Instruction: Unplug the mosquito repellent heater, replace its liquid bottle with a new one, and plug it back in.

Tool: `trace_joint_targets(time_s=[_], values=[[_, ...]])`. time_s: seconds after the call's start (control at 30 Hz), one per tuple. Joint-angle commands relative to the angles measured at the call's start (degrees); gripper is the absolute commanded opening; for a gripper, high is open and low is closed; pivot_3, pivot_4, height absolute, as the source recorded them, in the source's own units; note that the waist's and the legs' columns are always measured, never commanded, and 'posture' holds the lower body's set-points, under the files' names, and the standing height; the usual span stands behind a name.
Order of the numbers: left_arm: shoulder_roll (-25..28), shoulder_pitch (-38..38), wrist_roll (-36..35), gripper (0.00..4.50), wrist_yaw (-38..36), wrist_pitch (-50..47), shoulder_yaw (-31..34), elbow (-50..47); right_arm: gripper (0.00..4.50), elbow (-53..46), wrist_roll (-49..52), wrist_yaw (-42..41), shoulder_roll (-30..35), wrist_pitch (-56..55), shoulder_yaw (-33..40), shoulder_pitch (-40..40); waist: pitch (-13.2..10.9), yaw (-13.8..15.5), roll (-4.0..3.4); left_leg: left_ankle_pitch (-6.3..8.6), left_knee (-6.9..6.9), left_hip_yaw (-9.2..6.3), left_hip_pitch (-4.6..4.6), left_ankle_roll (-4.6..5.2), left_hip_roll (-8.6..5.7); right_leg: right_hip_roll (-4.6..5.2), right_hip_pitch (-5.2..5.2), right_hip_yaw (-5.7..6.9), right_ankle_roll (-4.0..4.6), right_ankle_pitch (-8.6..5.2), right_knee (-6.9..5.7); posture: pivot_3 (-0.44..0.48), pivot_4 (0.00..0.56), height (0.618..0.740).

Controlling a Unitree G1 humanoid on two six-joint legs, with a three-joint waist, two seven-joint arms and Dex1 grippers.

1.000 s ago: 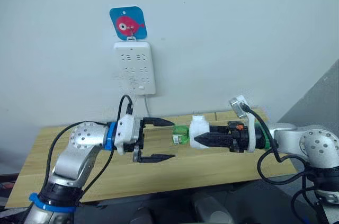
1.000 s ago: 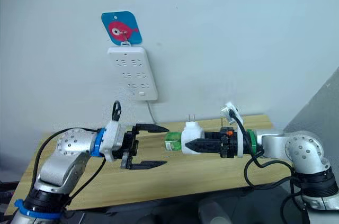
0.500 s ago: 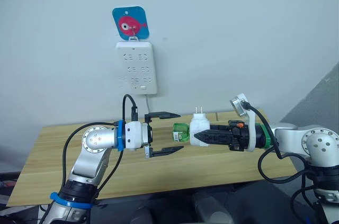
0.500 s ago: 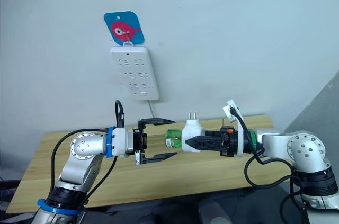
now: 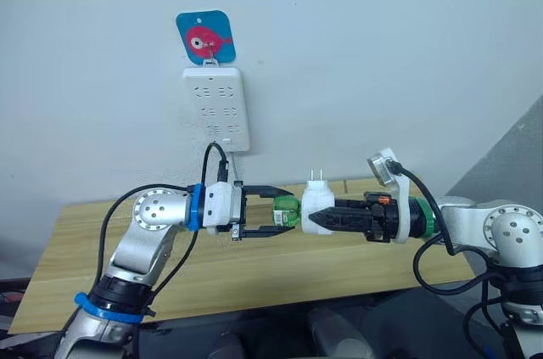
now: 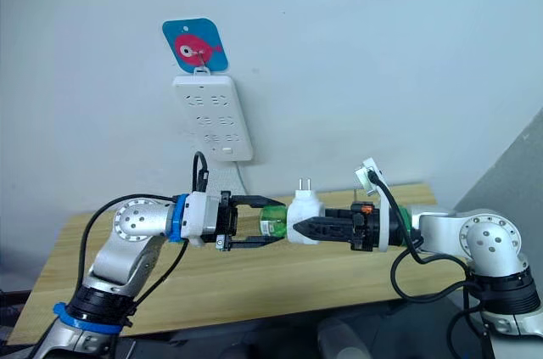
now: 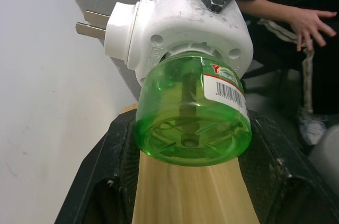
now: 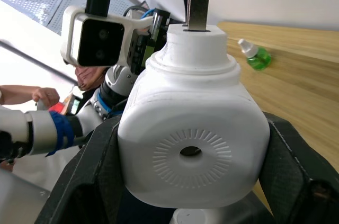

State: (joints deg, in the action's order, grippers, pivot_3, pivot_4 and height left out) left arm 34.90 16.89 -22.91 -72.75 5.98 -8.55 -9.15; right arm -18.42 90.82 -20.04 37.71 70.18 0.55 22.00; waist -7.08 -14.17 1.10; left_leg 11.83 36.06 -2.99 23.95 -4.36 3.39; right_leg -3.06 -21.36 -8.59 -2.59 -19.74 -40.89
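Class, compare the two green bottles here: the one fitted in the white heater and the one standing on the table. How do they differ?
The bottle in the heater has no cap; the bottle on the table wears a white cap. The first is held in the air, screwed into the heater, between the left gripper's fingers; the second stands upright on the table, untouched. Both are small, translucent and green.

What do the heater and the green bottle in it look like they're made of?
Heater: looks like white moulded plastic, matte, with a ribbed ring around its vent hole; prongs look like dull metal. Bottle: probably clear green plastic, glossy, since the wick shows through it.
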Motion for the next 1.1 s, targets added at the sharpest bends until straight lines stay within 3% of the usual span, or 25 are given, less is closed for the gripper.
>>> trace_joint_targets(time_s=[0.03, 0.07, 0.13, 0.2, 0.33, 0.43, 0.53, 0.77, 1.1], values=[[1.25, 0.81, -2.82, 2.25, -1.51, -2.67, 0.33, -3.94, 2.98, -1.19, 0.3, -0.32, 0.49, -0.63, 0.74, 1.16, 0.0, 0.02, 0.0, 0.0, 0.0, 0.0, 0.0, 0.0, 0.0, 0.0, 0.0, 0.0, 0.0, 0.0, 0.0, -0.211, 0.063, 0.74], [1.32, 0.8, -2.9, 2.25, -1.49, -2.95, 0.36, -4.1, 2.98, -1.2, 0.32, -0.33, 0.52, -0.66, 0.71, 1.16, 0.0, 0.02, 0.0, 0.0, 0.01, 0.0, 0.01, 0.0, 0.0, 0.0, 0.0, 0.0, 0.0, 0.0, 0.0, -0.211, 0.063, 0.74], [10.47, 8.8, -22.65, 2.25, 0.09, -42.06, -0.62, -5.59, 2.98, -4.32, -3.89, -4.71, 1.94, -0.93, -0.25, 2.53, -0.12, 0.02, 0.15, 0.0, 0.02, 0.0, -0.01, 0.0, -0.01, 0.0, 0.01, -0.01, 0.0, 0.0, -0.02, -0.192, 0.066, 0.74], [14.52, 14.51, -33.96, 2.25, 0.82, -63.34, -0.94, -4.23, 2.98, -6.14, -5.96, -7.62, 2.78, -1.14, -0.74, 3.37, -0.17, -0.04, 0.16, -0.01, 0.08, -0.26, 0.18, 0.0, 0.01, -0.08, -0.18, 0.21, 0.0, 0.0, -0.21, -0.191, 0.066, 0.74], [13.21, 19.37, -36.84, 2.25, 2.89, -71.67, -0.73, -0.91, 2.98, -7.45, -6.39, -10.64, 3.7, -1.64, -1.03, 3.07, -0.02, 0.04, -0.09, 0.01, -0.02, -0.3, -0.03, 0.02, -0.08, -0.02, 0.12, 0.29, -0.04, -0.04, 0.01, -0.193, 0.068, 0.74], [12.17, 19.34, -35.62, 2.25, 2.87, -71.32, -0.12, -1.31, 2.98, -7.73, -6.46, -11.26, 3.74, -1.86, -1.28, 2.74, -0.04, 0.16, -0.07, 0.0, -0.06, -0.32, 0.13, 0.02, -0.03, -0.06, -0.07, 0.31, -0.02, -0.04, 0.0, -0.193, 0.068, 0.74], [10.88, 17.22, -31.13, 2.25, 2.3, -64.31, 0.24, -3.16, 2.98, -7.59, -6.24, -10.94, 3.55, -2.08, -1.25, 2.41, -0.03, 0.22, -0.07, 0.0, -0.06, -0.31, 0.11, 0.01, -0.02, -0.06, -0.05, 0.29, -0.01, -0.03, -0.01, -0.196, 0.069, 0.74], [8.95, 10.03, -18.01, 4.46, -0.42, -42.16, 0.22, -7.61, 2.98, -6.06, -4.71, -9.22, 3.1, -2.03, -0.76, 1.87, -0.03, 0.74, -0.07, 0.0, -0.02, -0.22, 0.07, 0.0, -0.03, -0.04, -0.01, 0.18, 0.0, -0.03, -0.01, -0.191, 0.069, 0.74], [3.34, -4.22, -4.18, 4.5, 1.34, -10.68, 5.2, -8.05, 2.98, -3.61, -2.94, -7.1, 3.02, -2.06, 0.4, 1.24, -0.03, 1.61, -0.07, 0.0, -0.01, -0.06, 0.03, 0.01, -0.03, -0.01, -0.01, 0.01, 0.0, -0.03, 0.01, -0.189, 0.064, 0.74]])
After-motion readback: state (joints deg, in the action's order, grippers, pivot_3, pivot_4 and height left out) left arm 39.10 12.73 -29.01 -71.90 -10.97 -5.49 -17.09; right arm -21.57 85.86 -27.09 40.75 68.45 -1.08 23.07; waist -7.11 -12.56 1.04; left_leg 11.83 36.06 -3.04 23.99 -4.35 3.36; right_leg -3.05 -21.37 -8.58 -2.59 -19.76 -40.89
